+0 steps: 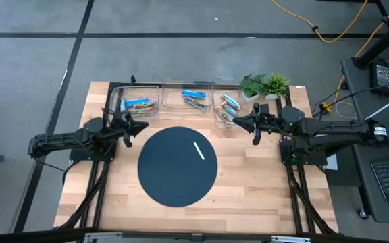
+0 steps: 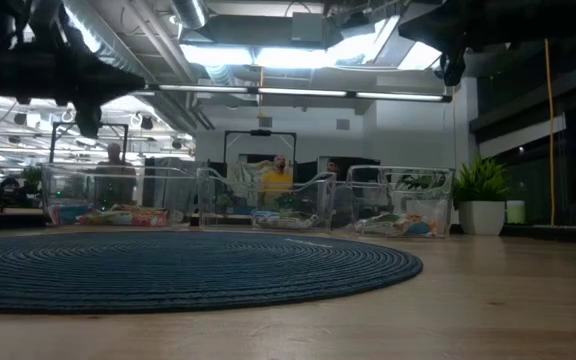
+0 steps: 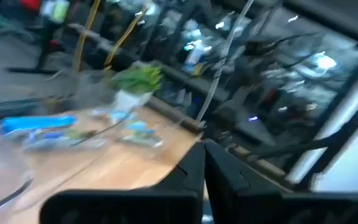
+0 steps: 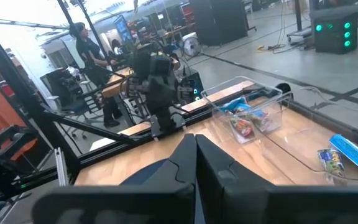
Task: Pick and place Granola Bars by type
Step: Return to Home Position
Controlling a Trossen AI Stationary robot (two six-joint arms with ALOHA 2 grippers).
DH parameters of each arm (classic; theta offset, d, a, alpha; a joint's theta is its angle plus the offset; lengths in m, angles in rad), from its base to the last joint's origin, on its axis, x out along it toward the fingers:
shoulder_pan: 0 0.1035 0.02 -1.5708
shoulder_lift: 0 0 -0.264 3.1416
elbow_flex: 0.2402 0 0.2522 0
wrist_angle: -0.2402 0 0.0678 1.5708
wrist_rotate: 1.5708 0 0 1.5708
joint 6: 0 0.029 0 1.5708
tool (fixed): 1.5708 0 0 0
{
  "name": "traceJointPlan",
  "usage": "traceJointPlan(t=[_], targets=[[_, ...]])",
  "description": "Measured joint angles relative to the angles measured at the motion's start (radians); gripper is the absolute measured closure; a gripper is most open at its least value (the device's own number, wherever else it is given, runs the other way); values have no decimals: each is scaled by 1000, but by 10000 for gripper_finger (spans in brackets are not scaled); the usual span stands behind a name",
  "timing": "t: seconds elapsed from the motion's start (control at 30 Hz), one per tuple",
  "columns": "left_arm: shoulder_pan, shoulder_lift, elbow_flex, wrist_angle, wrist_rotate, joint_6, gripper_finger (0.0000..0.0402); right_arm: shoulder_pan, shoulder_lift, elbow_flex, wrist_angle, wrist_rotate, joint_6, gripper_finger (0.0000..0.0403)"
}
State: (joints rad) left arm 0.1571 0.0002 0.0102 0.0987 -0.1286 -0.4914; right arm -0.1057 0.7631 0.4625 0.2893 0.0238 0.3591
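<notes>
The Granola Bars lie in three clear bins along the table's far edge. Red-orange and blue ones fill the left bin (image 1: 138, 105), blue ones the middle bin (image 1: 195, 98), and silvery and blue ones the right bin (image 1: 227, 108). My left gripper (image 1: 143, 127) hovers shut beside the left bin, at the dark round mat's (image 1: 177, 177) far left rim, pointing level toward the table's right; its fingers (image 3: 194, 169) are pressed together. My right gripper (image 1: 236, 122) hovers shut next to the right bin, pointing level toward the left; its fingers (image 4: 186, 163) are closed. Neither holds anything.
A thin white strip (image 1: 198, 150) lies on the mat's far right part. Two small potted plants (image 1: 265, 86) stand at the far right corner, to the right of the right bin. Bare wood lies near the front edge and on both sides of the mat. People show in the room beyond.
</notes>
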Motion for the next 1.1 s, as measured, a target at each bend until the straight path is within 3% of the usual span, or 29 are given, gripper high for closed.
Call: traceJointPlan(t=[0.1, 0.3, 0.63, 0.77, 0.93, 1.1], targets=[[-7, 2, -1, -70, -3, 9, 400, 2, 0, 0, -7, 0, 0, 397], [-7, 11, -1, -84, 134, 108, 399, 4, 0, 1, -14, 0, -24, 397], [-9, 55, -2, -82, 147, 86, 398, 2, -19, -53, 72, 0, -135, 397], [-9, 54, -2, -81, 147, 86, 400, -2, -101, -226, 307, 0, -123, 397], [-9, 55, -2, -81, 147, 86, 400, 2, -261, -454, 520, 27, 7, 397], [-9, 55, -2, -81, 149, 86, 394, 25, -408, -439, 382, 11, -98, 397]])
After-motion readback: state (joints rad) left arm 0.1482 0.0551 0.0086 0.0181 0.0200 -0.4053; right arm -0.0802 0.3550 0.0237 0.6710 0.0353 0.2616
